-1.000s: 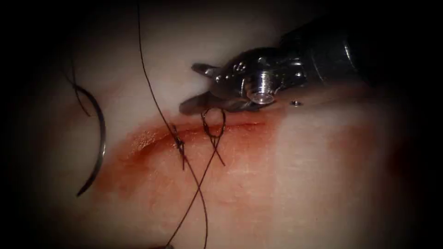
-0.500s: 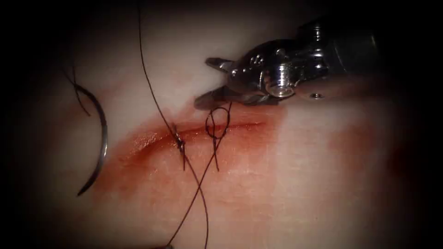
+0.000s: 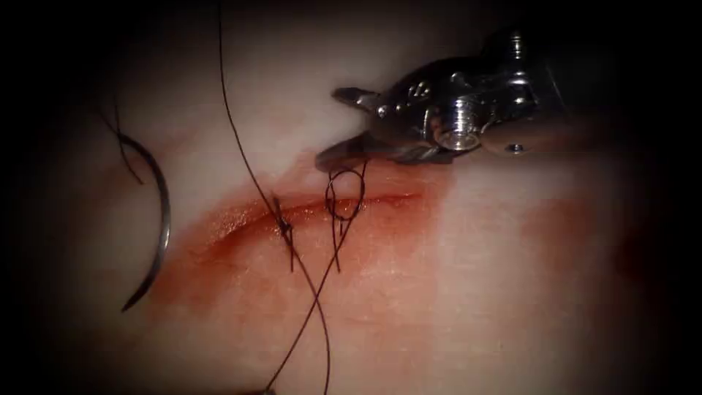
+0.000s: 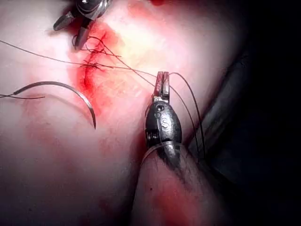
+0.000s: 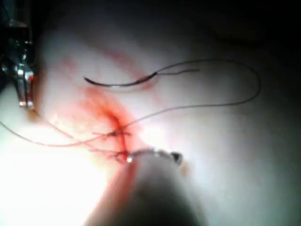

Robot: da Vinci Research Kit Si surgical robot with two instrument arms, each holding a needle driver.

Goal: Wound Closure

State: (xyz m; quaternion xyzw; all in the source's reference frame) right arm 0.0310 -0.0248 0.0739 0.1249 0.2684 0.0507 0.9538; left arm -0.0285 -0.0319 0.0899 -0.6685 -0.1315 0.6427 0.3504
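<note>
The curved needle (image 3: 159, 219) lies free on the tissue (image 3: 453, 292), left of the cut's (image 3: 314, 211) left end and held by neither tool. Its thread (image 3: 234, 124) runs down to a knot (image 3: 282, 225) on the cut, with a small loose loop (image 3: 345, 194) beside it. My right tool (image 3: 333, 128) hovers just above that loop, jaws open and holding nothing. In the left wrist view my left tool (image 4: 162, 76) is shut on the thread (image 4: 136, 71) that leads from the loop, and the needle (image 4: 61, 87) rests flat.
Red fluid (image 3: 241, 241) stains the tissue along and below the cut. Two strands of thread (image 3: 318, 322) cross below the knot and run off the lower edge. A short thread tail (image 3: 128, 157) lies by the needle's swaged end.
My right tool has drawn back slightly up and to the right, still just above the loop, jaws still open. The loop has shifted slightly. The needle has not moved.
</note>
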